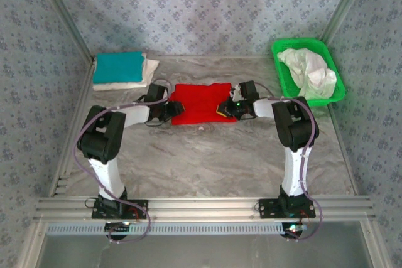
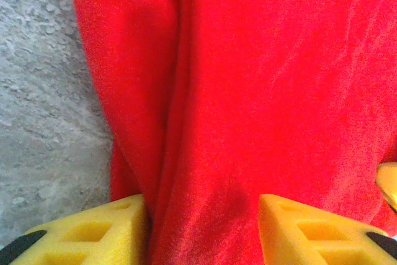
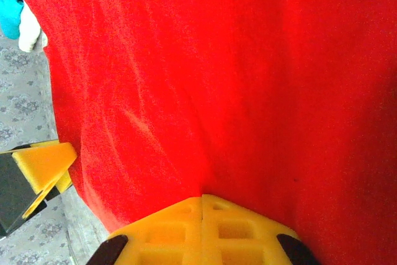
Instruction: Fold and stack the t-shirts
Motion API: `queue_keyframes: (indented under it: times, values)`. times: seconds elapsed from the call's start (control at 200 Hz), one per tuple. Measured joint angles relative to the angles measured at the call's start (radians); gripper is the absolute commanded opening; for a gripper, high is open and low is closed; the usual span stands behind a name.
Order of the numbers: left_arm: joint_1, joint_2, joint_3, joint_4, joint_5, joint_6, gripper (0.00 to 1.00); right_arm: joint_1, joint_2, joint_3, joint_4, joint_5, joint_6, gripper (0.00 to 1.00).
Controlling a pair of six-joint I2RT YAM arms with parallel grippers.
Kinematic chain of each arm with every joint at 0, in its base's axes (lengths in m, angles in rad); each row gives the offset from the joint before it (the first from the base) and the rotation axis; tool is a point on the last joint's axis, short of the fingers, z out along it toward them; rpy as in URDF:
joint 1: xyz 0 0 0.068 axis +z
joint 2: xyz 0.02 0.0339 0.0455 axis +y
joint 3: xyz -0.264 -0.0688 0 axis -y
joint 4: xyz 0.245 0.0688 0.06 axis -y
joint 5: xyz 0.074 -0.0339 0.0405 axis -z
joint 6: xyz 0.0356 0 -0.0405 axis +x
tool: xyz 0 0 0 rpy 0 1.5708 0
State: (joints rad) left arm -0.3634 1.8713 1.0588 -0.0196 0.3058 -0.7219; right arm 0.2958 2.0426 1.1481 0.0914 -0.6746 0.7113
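Top external: red shirt (image 1: 200, 101) lies flat on the table (image 1: 207, 161), folded to a rough rectangle, with a gripper at each end. Left gripper (image 1: 172, 110) sits at its left edge and right gripper (image 1: 225, 108) at its right edge, both low on the cloth.

Left wrist: fingers (image 2: 93, 234) are spread well apart, and a lengthwise fold of the red cloth runs away from the gap between them. Nothing visibly clamped; can't tell if the pads touch the cloth. Bare table is just outside the left finger.

Right wrist: jaws closed, yellow fingertips (image 3: 180, 215) meet. Creases in the red cloth converge right at the tips, so it has the shirt's edge pinched. A yellow finger of the other gripper shows off to its left.

Teal shirt (image 1: 119, 67) is folded and lies on top of a folded white shirt (image 1: 149, 70), beyond and left of the left gripper, well apart from it. Basket (image 1: 282, 75) stands beyond and right of the right gripper, with crumpled white cloth (image 1: 308, 70) inside.
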Motion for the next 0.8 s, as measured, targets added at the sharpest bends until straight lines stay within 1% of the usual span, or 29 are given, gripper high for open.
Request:
queue_keyframes:
  times: [0.095, 0.29, 0.44, 0.595, 0.799]
  values:
    - [-0.015, 0.006, 0.038, -0.055, -0.033, 0.006, 0.52, -0.002, 0.000, 0.000, 0.000, -0.003, 0.000, 0.00]
    - [-0.043, -0.019, 0.053, -0.168, -0.159, 0.024, 0.52, -0.006, 0.000, 0.000, 0.000, -0.008, 0.000, 0.00]
    - [-0.034, -0.037, 0.060, -0.225, -0.218, 0.050, 0.52, -0.010, 0.001, 0.000, 0.000, -0.015, 0.000, 0.00]
    - [-0.024, -0.028, 0.075, -0.234, -0.213, 0.066, 0.51, -0.012, 0.001, 0.000, 0.000, -0.019, 0.000, 0.00]
    - [-0.039, 0.058, 0.156, -0.210, -0.173, 0.067, 0.51, -0.012, 0.001, -0.002, 0.003, -0.019, -0.001, 0.00]
